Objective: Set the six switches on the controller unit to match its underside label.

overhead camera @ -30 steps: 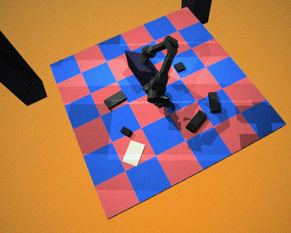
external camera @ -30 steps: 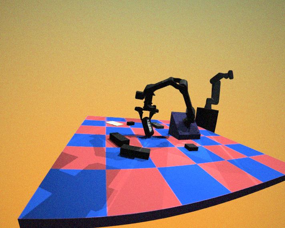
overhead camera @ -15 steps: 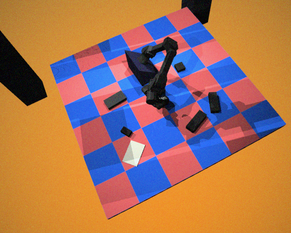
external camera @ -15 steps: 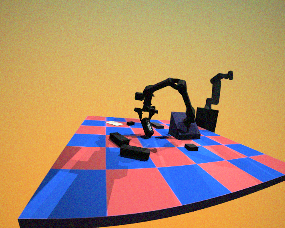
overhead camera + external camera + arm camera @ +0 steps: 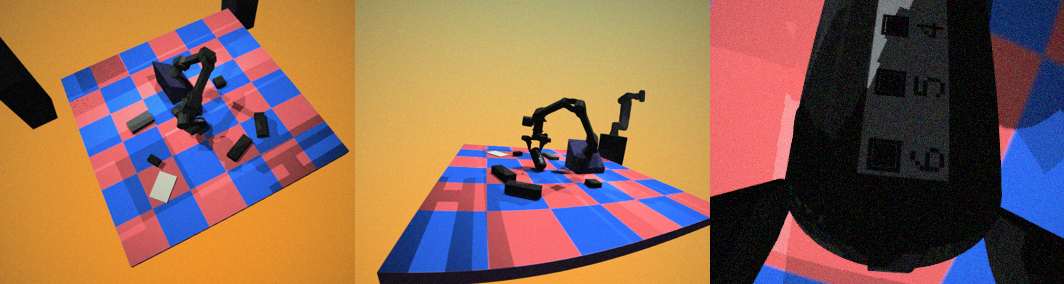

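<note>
My gripper (image 5: 536, 150) (image 5: 889, 206) is shut on the dark grey controller unit (image 5: 539, 164) (image 5: 975, 150), one fingertip on each side near its upper end. The unit is steeply tilted, its lower end close above the bench; whether it touches is unclear. Its underside label (image 5: 906, 114) faces the wrist camera, partly in shadow. Numbers 4, 5 and 6 show, each beside a square that looks dark and filled. Squares 1 to 3 are outside the wrist view. The rocker switches face away and are hidden. In the top view the arm covers much of the grip.
Two long dark blocks (image 5: 239, 147) (image 5: 523, 190) lie right of the unit in the top view. A small dark block (image 5: 219, 81) (image 5: 593, 183), a grey block (image 5: 140, 122) (image 5: 551, 156), a small black block (image 5: 154, 160) (image 5: 517, 153), a white card (image 5: 163, 187) (image 5: 497, 153) and a purple wedge (image 5: 575, 156) surround it.
</note>
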{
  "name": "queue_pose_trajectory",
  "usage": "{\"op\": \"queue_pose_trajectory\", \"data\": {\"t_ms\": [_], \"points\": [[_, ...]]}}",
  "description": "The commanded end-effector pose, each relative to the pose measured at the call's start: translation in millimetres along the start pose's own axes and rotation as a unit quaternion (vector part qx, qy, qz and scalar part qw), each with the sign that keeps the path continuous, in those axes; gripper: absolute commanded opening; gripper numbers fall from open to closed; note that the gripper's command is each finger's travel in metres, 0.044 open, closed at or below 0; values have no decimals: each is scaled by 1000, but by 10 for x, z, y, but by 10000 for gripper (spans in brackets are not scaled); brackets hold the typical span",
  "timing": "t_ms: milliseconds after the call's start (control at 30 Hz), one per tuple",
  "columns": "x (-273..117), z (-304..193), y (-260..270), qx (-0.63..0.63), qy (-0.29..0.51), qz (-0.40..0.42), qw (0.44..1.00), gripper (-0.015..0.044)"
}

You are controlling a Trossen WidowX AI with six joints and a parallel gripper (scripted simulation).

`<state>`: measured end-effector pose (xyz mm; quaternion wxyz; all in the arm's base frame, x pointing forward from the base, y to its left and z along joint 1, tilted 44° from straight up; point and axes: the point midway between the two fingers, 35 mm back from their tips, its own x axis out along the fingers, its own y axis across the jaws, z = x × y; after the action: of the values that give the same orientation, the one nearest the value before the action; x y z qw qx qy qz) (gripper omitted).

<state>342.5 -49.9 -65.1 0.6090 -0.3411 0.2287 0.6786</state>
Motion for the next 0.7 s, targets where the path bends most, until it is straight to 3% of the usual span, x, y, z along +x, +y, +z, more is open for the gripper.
{"op": "queue_pose_trajectory", "data": {"t_ms": [0, 667], "points": [[81, 22, 7, -3, -8, 7, 1000, 338], [213, -65, 8, -3, -8, 7, 1000, 338]]}}
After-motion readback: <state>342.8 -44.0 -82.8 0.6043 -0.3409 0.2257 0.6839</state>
